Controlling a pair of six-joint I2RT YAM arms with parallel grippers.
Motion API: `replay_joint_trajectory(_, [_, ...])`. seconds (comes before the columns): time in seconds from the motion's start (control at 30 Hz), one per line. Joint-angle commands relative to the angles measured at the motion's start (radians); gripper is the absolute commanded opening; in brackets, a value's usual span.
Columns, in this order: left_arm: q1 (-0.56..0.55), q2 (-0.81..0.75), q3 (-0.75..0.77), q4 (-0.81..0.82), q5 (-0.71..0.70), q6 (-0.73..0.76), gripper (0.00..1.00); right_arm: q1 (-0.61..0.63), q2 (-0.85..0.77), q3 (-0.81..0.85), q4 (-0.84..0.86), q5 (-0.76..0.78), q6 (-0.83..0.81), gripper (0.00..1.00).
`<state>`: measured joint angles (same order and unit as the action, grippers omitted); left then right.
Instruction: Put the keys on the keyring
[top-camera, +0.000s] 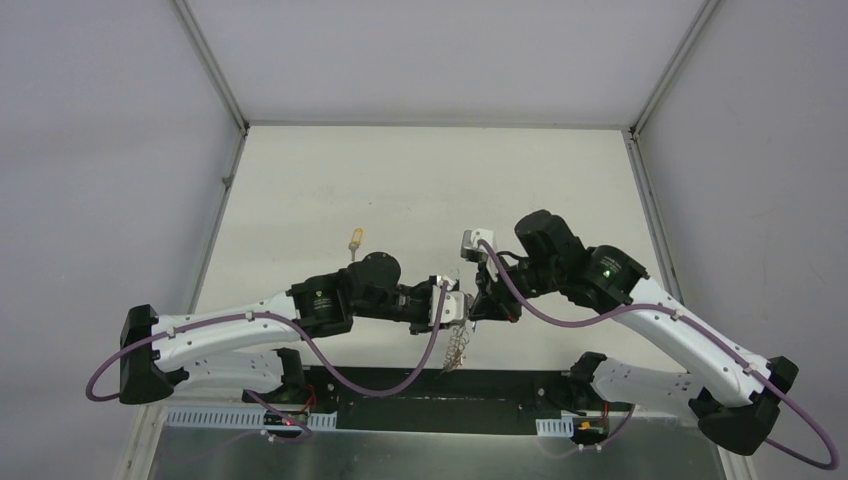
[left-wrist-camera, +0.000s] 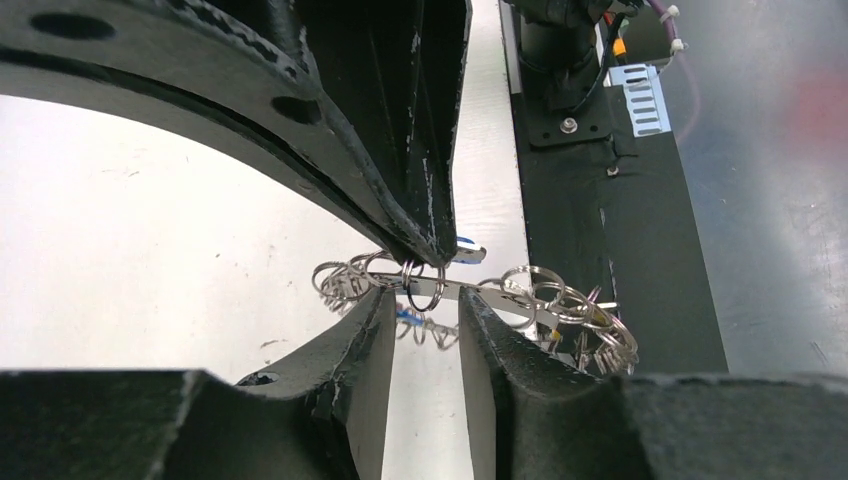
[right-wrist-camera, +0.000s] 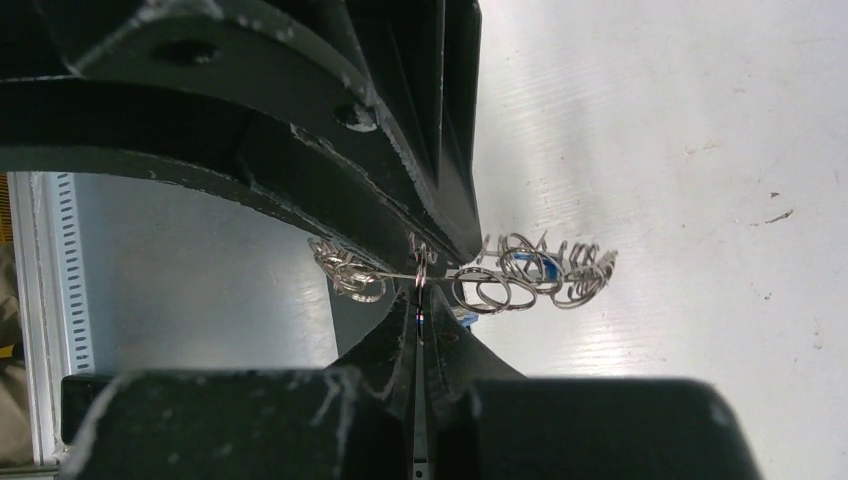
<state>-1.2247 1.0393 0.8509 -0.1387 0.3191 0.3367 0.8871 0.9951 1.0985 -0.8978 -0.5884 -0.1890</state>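
The keyring (top-camera: 457, 350) hangs as a floppy bunch of grey coils just below where both grippers meet, near the table's front edge. My right gripper (right-wrist-camera: 420, 290) is shut on a small loop of the keyring (right-wrist-camera: 530, 270). In the left wrist view its tips come down from the top onto that loop. A blue key head (left-wrist-camera: 466, 243) shows beside those tips, and a blue key (right-wrist-camera: 545, 265) sits among the coils. My left gripper (left-wrist-camera: 420, 300) is open, and the keyring's band (left-wrist-camera: 560, 300) runs across its fingertips. A yellow-headed key (top-camera: 354, 240) lies alone on the table a little left of the middle.
A black base plate (top-camera: 450, 385) runs along the near edge under the hanging coils, with white slotted cable ducts (top-camera: 250, 417) in front. White walls and metal frame posts (top-camera: 215, 70) bound the white table (top-camera: 430, 180).
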Motion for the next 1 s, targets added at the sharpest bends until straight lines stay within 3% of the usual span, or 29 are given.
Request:
replay_joint_trajectory(0.0, [-0.009, -0.024, -0.007, 0.0, 0.0, 0.025, 0.29, 0.001, -0.029, 0.012, 0.086, -0.044, -0.003, 0.0])
replay_joint_trajectory(0.13, [-0.009, -0.011, 0.001, 0.005, 0.015, 0.025, 0.18, 0.002, -0.023, 0.013, 0.085, -0.052, -0.004, 0.0])
replay_joint_trajectory(0.37, [-0.009, -0.002, 0.001, 0.058, 0.023, 0.013, 0.17, 0.001, -0.022, 0.011, 0.086, -0.054, -0.006, 0.0])
replay_joint_trajectory(0.57, [-0.008, -0.011, 0.002, 0.065, 0.043, 0.021, 0.0, 0.002, -0.021, 0.005, 0.087, -0.054, -0.01, 0.0])
replay_joint_trajectory(0.8, [-0.009, -0.028, -0.009, 0.081, 0.047, 0.007, 0.0, 0.002, -0.028, -0.001, 0.102, -0.041, -0.008, 0.0])
replay_joint_trajectory(0.83, [-0.009, -0.028, -0.009, 0.083, 0.047, 0.007, 0.03, 0.002, -0.028, -0.002, 0.104, -0.043, -0.007, 0.0])
replay_joint_trajectory(0.9, [-0.009, -0.029, -0.006, 0.085, 0.046, 0.007, 0.21, 0.003, -0.029, -0.003, 0.104, -0.045, -0.008, 0.0])
replay_joint_trajectory(0.97, [-0.009, -0.028, -0.001, 0.085, 0.048, 0.01, 0.23, 0.003, -0.028, -0.003, 0.099, -0.049, -0.008, 0.0])
